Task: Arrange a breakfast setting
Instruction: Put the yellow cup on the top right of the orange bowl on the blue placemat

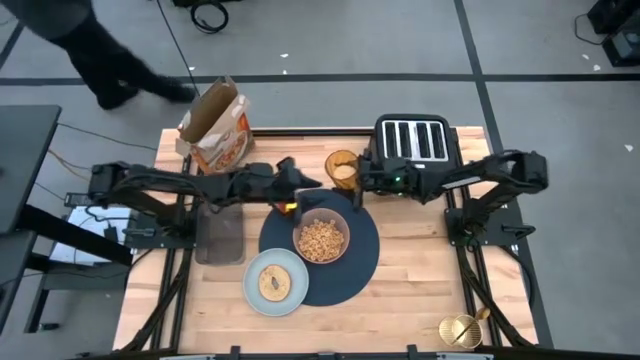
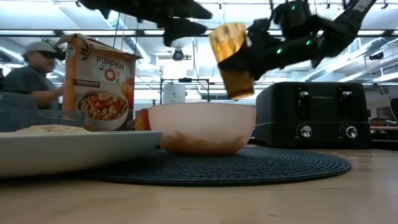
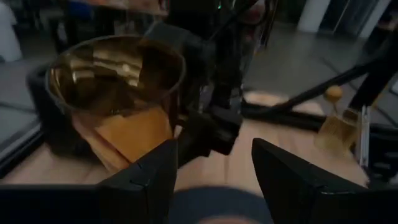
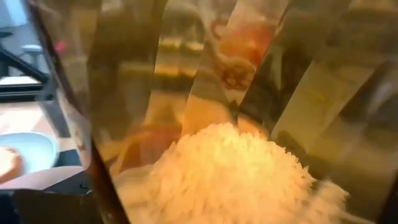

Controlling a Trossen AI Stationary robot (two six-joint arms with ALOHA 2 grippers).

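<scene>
My right gripper [image 1: 358,180] is shut on the amber glass cup [image 1: 342,170], which hangs tilted above the table between the toaster and the navy placemat [image 1: 352,275]. My left gripper [image 3: 214,186] stands open with nothing between its fingers, high over the placemat's far edge, above a red apple [image 2: 142,118] on the table. The pink bowl [image 1: 321,238] of cereal sits on the placemat. The pale plate [image 1: 252,297] with the bagel [image 1: 275,282] lies at the mat's near left edge. The gold spoon [image 1: 463,328] lies near the table's near right corner. My right gripper holds the cup by its side wall [image 2: 244,62], one finger on either side. The fingers come nearly level from the table's right. The cup is lifted clear of the table and leans, its rim [image 3: 118,59] tipped toward the left arm. Pale grainy stuff shows through the glass.
The black toaster [image 1: 413,140] stands at the far right, a cereal box [image 1: 215,128] at the far left, and a grey see-through container [image 1: 220,235] left of the mat. A person [image 2: 31,71] is beyond the table's far left.
</scene>
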